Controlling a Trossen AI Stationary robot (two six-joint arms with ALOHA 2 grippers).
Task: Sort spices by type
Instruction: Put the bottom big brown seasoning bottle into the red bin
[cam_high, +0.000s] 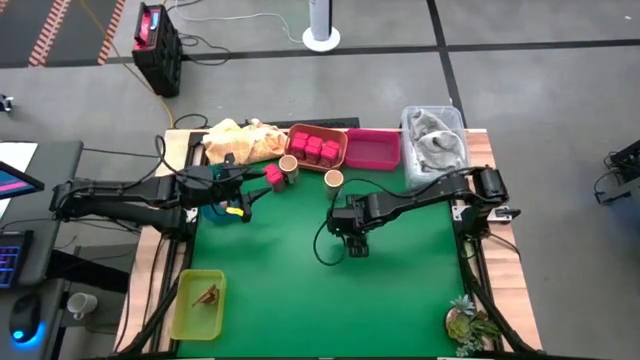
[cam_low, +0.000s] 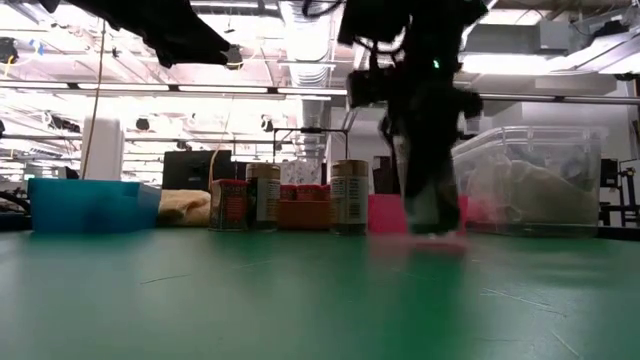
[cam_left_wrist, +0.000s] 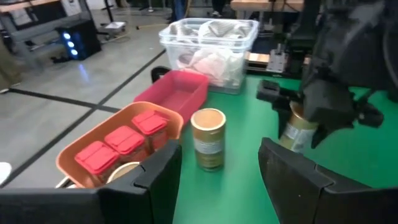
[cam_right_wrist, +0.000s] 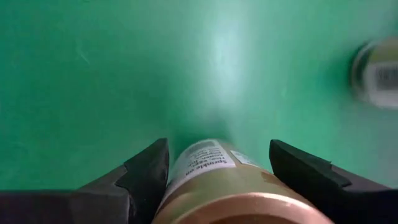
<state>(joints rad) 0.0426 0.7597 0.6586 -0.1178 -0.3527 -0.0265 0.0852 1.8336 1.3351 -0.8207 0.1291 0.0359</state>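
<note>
**Right arm clamped on a spice jar over the green mat**

Across the whole table a green mat (cam_high: 300, 290) is covering the work area, and both arms are reaching in over it. Along the far edge, a clear plastic bin (cam_high: 434, 145) stuffed with crumpled material is sitting at the right corner, with a magenta tray (cam_high: 372, 150) beside it and an orange tray (cam_high: 318, 147) next to that. A pale yellow cloth (cam_high: 240, 138) is bunched up further left. A teal tray (cam_low: 85, 205) is showing mostly under the left arm, and a yellow-green tray (cam_high: 197, 303) is sitting near the front left corner with a brown twiggy piece (cam_high: 208, 294) lying inside it.

Spices now: three pink-red cube boxes (cam_high: 313, 147) are sitting in the orange tray, and one more pink-red box (cam_high: 272, 174) is standing on the mat just in front of it. A round jar (cam_high: 289, 165) is right beside that loose box, and another round jar (cam_high: 334, 179) is standing on the mat between the trays and the right arm.

The right gripper (cam_high: 356, 243) is hovering mid-mat, pointing down, and its fingers are squeezing a tan round jar with a paper label (cam_right_wrist: 217, 186); the wrist view shows the jar wedged snugly between both fingers, lid toward the camera.

The left gripper (cam_left_wrist: 217, 168) is waiting over the left side of the mat near the teal tray, fingers spread apart with nothing between them.
</note>
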